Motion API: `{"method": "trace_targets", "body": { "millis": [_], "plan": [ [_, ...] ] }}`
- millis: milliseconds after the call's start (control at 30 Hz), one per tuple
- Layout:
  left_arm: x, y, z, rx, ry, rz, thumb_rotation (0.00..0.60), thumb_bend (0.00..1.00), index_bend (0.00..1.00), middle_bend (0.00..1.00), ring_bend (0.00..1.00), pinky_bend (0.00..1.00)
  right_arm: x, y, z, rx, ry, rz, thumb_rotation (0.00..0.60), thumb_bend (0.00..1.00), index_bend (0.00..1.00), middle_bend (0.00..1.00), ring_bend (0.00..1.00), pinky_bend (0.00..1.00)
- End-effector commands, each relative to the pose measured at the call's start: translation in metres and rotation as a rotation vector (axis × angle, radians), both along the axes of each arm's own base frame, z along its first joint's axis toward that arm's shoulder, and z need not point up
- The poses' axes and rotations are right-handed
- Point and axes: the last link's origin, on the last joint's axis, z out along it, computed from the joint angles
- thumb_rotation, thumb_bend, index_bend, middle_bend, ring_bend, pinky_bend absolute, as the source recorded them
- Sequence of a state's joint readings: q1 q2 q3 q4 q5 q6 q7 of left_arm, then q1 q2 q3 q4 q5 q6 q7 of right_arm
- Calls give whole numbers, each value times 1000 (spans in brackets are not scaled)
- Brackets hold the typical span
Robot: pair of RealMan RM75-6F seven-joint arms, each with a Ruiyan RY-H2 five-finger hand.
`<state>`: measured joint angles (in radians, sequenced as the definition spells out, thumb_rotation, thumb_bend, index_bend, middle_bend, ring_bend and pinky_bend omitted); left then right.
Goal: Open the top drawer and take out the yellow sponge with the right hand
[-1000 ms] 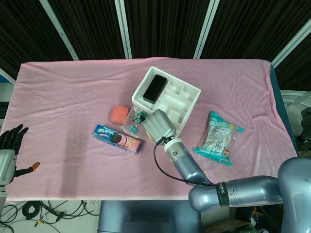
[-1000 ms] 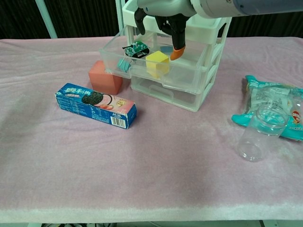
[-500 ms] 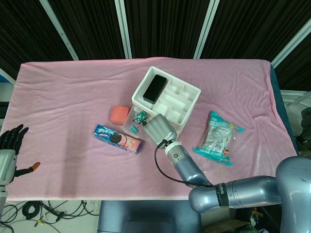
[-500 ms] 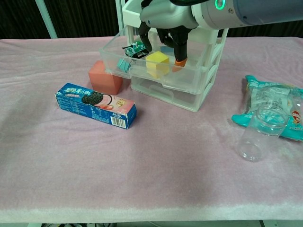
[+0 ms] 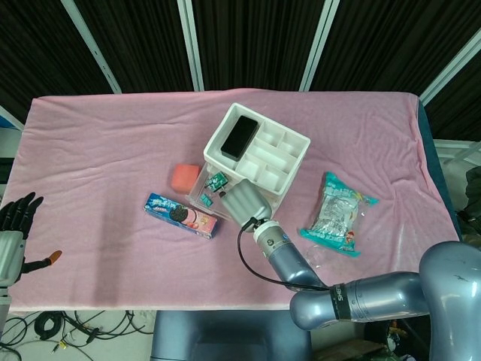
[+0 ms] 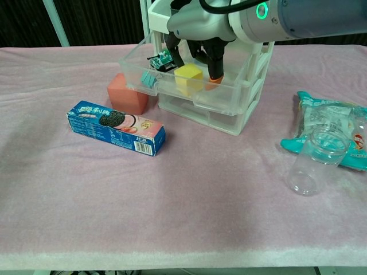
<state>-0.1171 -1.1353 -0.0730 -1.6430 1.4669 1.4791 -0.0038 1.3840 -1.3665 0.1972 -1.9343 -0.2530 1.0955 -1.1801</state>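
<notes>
Because the top drawer (image 6: 195, 86) already stands pulled out, the right hand (image 6: 198, 26) reaches down into it, fingers spread either side of the yellow sponge (image 6: 188, 79) but not visibly clamping, presumably to grasp it. The left hand (image 5: 15, 233) idles, open, well away from the drawer.

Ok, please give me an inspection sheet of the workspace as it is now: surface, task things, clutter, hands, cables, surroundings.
Surface: pink cloth, wrinkled.
Job's things: top drawer pulled open; yellow sponge inside it.
Clutter: cookie box, red sponge, clear cup, snack bag, black phone on the drawer unit.
Hands: right hand reaching into the drawer over the sponge, grasp unclear; left hand open over the table's left edge.
Cables: black cords on the floor.
Surroundings: dark curtain.
</notes>
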Motion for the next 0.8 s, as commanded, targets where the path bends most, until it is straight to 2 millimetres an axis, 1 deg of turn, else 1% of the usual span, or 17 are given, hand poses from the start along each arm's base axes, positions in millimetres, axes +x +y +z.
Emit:
{"method": "trace_targets", "body": {
  "millis": [33,333,633,800],
  "plan": [
    [0,0,0,0,-2,1,600,0,0,0,0,0,0,0,-2,4,-6,-5,600,182,439,803,873,805],
    [0,1,0,-2,-7,4,600,0,0,0,0,0,-1,-1,-2,-4,-5,1,600,319,543,805,873,805],
    [0,1,0,-3,-7,5,600,0,0,0,0,0,4,0,6,-16,-25,12,600,325,565,805,873,806],
    [0,1,0,-1,-7,5,600,0,0,0,0,0,8,0,17,-37,-54,17,600,330,565,805,873,805]
  ]
}}
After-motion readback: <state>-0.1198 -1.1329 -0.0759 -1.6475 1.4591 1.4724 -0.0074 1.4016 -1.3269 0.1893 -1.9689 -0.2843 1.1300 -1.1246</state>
